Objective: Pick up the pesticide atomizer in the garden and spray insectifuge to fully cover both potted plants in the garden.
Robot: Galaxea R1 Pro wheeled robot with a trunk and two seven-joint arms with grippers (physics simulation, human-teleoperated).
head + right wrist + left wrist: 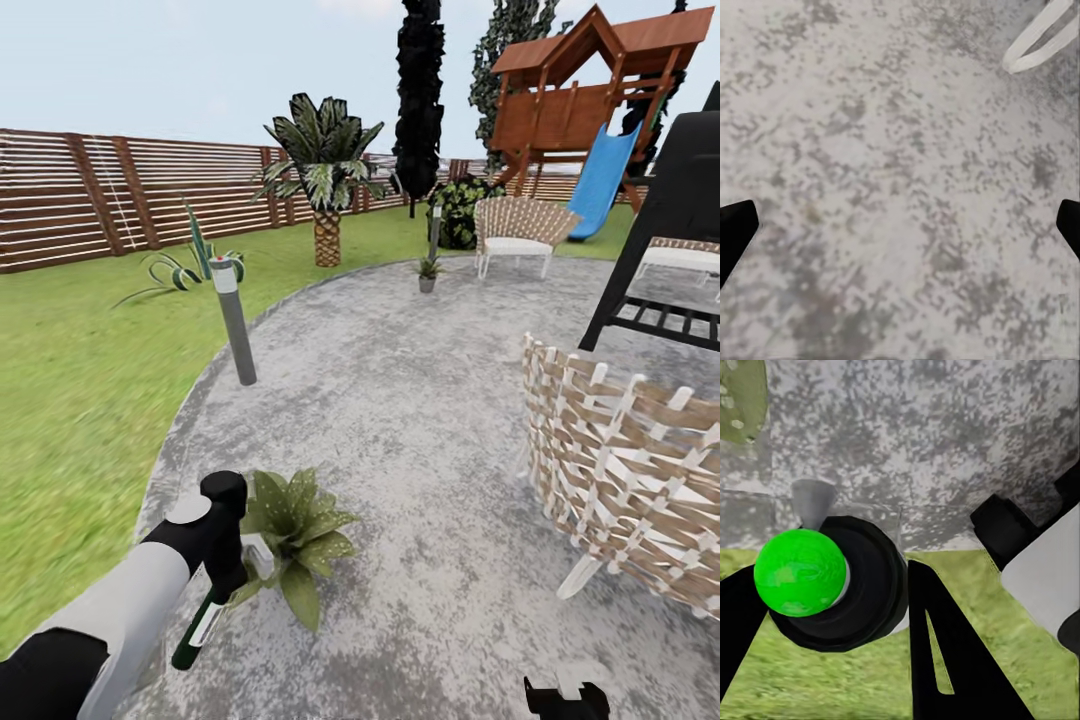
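The pesticide atomizer [198,625] is a dark green bottle with a white label, and my left gripper [226,563] is shut on it at the patio's near left edge. Right beside it to the right, a potted plant [297,528] spreads speckled green leaves. The left wrist view looks down on the atomizer's bright green cap [800,572] and grey nozzle [814,502], held between the black fingers [945,660]. A second potted plant [428,271] stands far back on the paving. My right gripper [565,698] hangs open low over bare paving [900,180].
A grey bollard lamp [233,322] stands at the patio's left rim, with lawn [70,400] beyond. A woven chair [625,470] is close on the right, a black frame [665,240] behind it. Further back are another chair [515,232], a palm [325,185], a slat fence [90,195] and a playset [590,100].
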